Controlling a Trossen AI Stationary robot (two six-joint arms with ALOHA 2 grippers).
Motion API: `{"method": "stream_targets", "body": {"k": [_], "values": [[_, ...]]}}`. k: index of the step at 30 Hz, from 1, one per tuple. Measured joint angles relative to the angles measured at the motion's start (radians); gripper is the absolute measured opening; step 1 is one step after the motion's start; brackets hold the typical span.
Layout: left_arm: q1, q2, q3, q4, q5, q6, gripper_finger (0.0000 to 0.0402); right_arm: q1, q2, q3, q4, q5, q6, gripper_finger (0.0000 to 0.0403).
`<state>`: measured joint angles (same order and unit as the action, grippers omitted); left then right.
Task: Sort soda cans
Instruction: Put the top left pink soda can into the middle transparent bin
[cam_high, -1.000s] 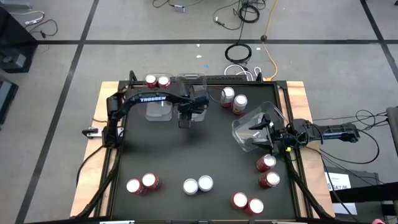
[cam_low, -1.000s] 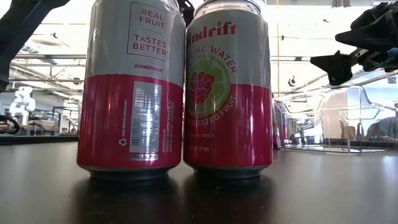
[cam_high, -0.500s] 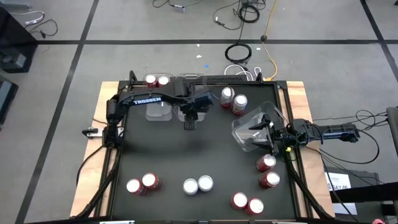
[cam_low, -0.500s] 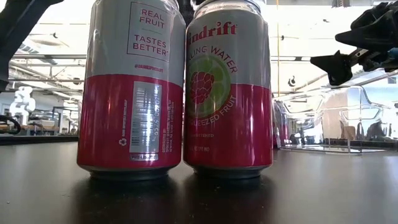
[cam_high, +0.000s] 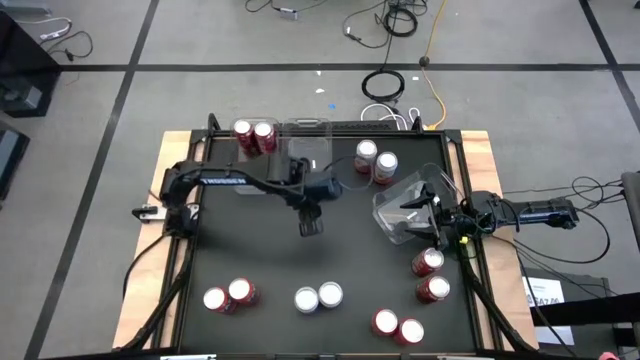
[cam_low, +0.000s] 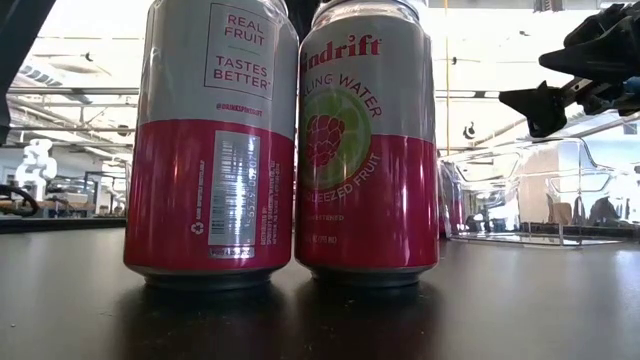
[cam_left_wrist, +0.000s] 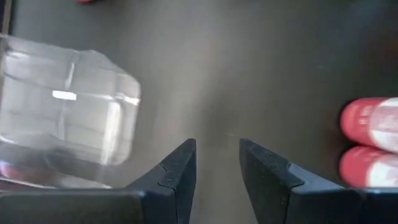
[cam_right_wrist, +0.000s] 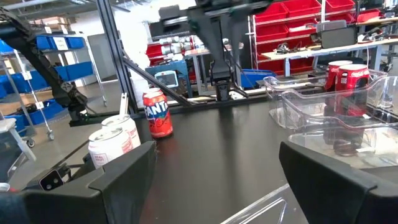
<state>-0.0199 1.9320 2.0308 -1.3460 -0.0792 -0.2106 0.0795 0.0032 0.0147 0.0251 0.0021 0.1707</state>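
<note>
Black tabletop (cam_high: 330, 250) in high view: left gripper (cam_high: 310, 228) had swung from by 12 o'clock bin (cam_high: 305, 140) toward centre, empty; two soda cans sat in far left bin, the rest paired round the edges, unsorted. Left wrist view: fingers (cam_left_wrist: 177, 171) slightly apart, gripping nothing. Right wrist view: right gripper (cam_high: 425, 212) idle at 3 o'clock, fingers (cam_right_wrist: 124, 171) wide across tilted bin's (cam_high: 405, 205) rim, so next pick prob. pending.

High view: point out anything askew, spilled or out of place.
The right bin lies turned at an angle to the table's edges, with the right gripper over it; the far bin lies square. The cans stand upright in pairs, nothing spilled. The left gripper hangs over mid-table.
</note>
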Motion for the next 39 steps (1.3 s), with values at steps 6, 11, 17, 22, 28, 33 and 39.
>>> {"method": "stream_targets", "body": {"k": [6, 11, 17, 22, 28, 33, 39], "values": [[-0.060, 0.000, 0.000, 0.026, 0.000, -0.041, 0.0132, 0.000, 0.000, 0.000, 0.000, 0.000, 0.000, 0.0334], [-0.068, 0.000, -0.001, 0.141, 0.000, -0.010, 0.0132, 0.000, 0.000, 0.000, 0.000, 0.000, 0.000, 0.0334], [-0.061, 0.000, -0.001, 0.237, 0.000, -0.056, 0.0132, 0.000, 0.000, 0.000, 0.000, 0.000, 0.000, 0.0334], [-0.041, 0.000, -0.001, 0.253, -0.001, -0.042, 0.0156, 0.000, 0.000, 0.000, 0.000, 0.000, 0.000, 0.0334], [-0.013, 0.000, -0.001, 0.341, -0.006, -0.019, 0.0261, 0.000, 0.000, 0.000, 0.000, 0.000, 0.000, 0.0334], [-0.007, 0.000, -0.001, 0.455, -0.022, -0.018, 0.0353, 0.000, 0.000, 0.000, 0.000, 0.000, 0.000, 0.0334], [-0.008, 0.001, -0.002, 0.529, -0.023, -0.018, 0.0384, 0.000, 0.000, 0.000, 0.000, 0.000, 0.000, 0.0334]]}}
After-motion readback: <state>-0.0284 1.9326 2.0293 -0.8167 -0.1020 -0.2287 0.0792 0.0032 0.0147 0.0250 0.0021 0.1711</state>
